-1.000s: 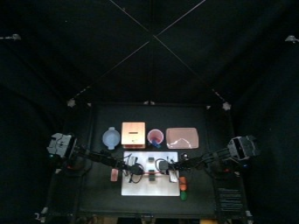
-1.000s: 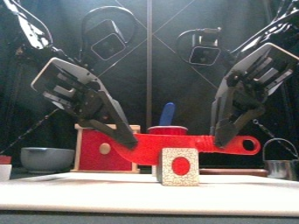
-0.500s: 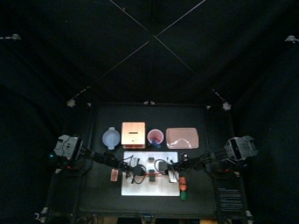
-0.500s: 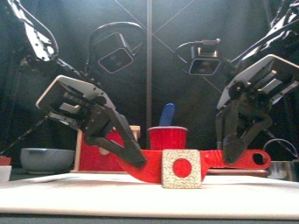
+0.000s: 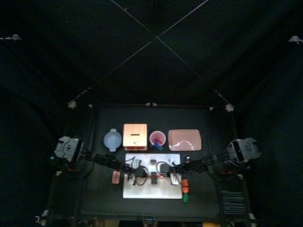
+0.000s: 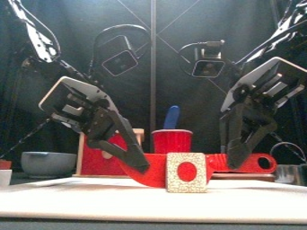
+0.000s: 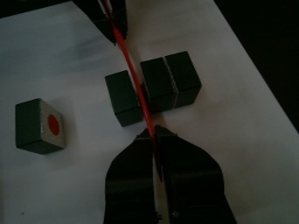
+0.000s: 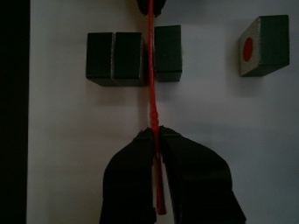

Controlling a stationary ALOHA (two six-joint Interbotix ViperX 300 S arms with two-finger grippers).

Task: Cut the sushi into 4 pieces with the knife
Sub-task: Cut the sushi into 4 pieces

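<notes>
Left claw (image 7: 151,144): clamped shut on one end of the red knife (image 7: 128,66), the blade pinched between its jaws.
Right claw (image 8: 151,138): closed just as tight on the knife's other end, so the blade spans between the two arms.
Sushi roll (image 7: 173,80): three dark green blocks joined together on the white cutting board (image 7: 70,61), near the middle of the table. The blade lies across the roll at the seam between one end block and the other two.
Loose piece (image 7: 41,127): one block with a red spot on its face. It sits on the board apart from the roll, toward the table's back edge.
Step in hand: likely the second cut. Both claws should press straight down together, keeping the blade level and in the seam. An uneven push would probably tilt the knife or shove the roll sideways. One seam would remain after this.
Wrist views: these alone show the blade lined up with the seam. In the front view the roll hides the loose piece.
Front view: this alone shows height. The knife sits low and roughly level behind the roll's front two blocks, though whether it reaches the board cannot be told.
Top view: this gives the layout, with the red cup (image 5: 158,138) and pink tray (image 5: 185,139) behind the board. The blade is too small to read here.
</notes>
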